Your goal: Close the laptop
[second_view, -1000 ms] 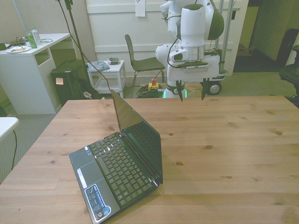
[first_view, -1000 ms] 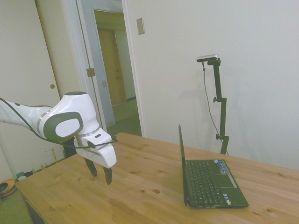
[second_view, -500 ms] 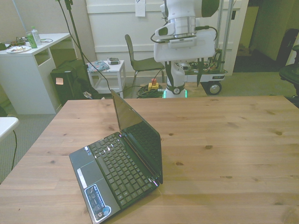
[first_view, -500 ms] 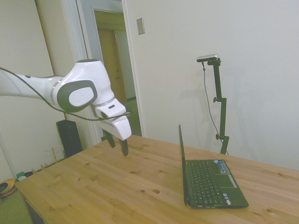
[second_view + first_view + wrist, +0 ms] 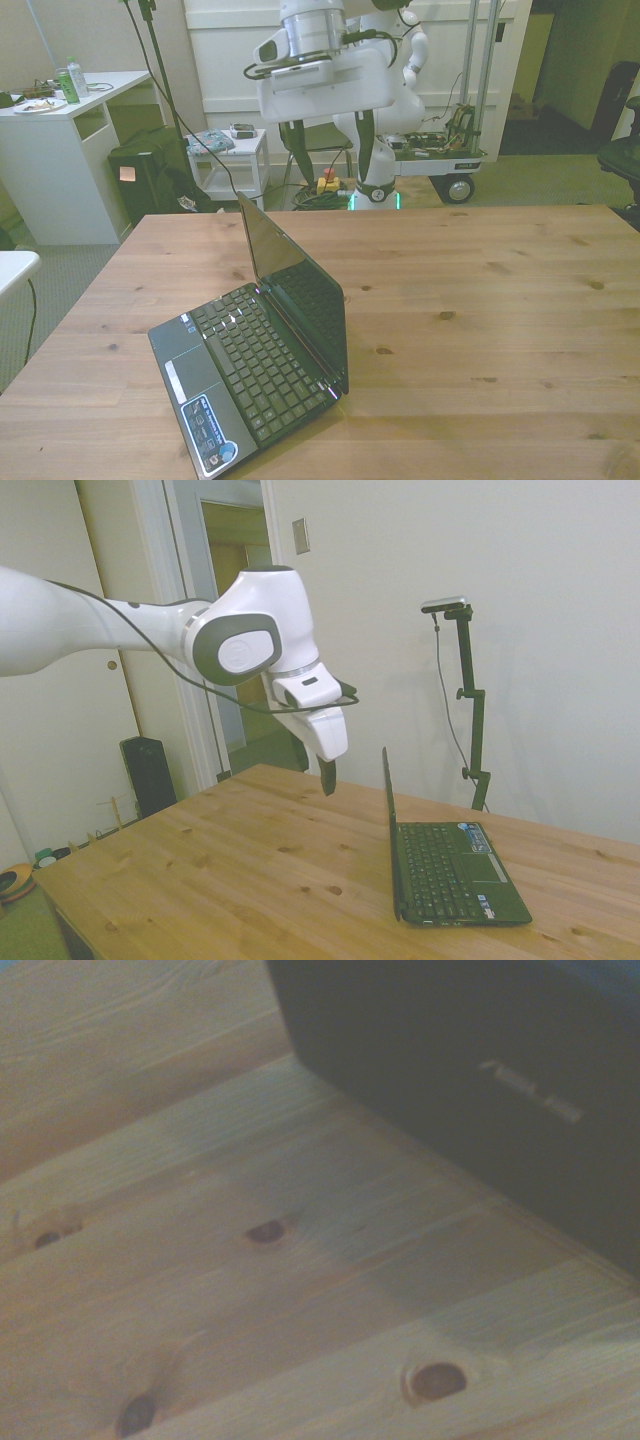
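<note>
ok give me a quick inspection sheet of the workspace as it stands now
surface: light wooden table with dark knots, bare apart from the laptop
job's things: small black laptop open, glossy dark lid about upright, coloured stickers on the palm rest; lid back fills part of the wrist view
clutter: nothing seen on the table
grippers: white gripper in the air behind the lid, touching nothing, jaws open and empty in the front view
cables: thin black cable looped along the white arm
surroundings: white desk with a green can, dark chair, open doorway
</note>
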Controlling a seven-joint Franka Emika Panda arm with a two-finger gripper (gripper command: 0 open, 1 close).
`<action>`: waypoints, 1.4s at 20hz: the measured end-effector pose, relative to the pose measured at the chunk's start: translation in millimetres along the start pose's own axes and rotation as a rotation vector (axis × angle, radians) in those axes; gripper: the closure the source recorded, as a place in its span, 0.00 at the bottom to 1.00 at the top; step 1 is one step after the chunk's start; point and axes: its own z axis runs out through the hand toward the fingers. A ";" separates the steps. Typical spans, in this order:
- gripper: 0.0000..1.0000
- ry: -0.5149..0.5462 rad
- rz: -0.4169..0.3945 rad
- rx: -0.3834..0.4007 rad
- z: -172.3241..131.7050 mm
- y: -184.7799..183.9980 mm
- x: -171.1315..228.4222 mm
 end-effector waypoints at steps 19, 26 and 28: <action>1.00 -0.103 0.340 -0.160 33.8 -85.6 55.9; 1.00 -0.098 0.449 -0.199 42.9 -46.5 113.0; 1.00 -0.104 0.476 -0.200 46.8 -38.5 127.7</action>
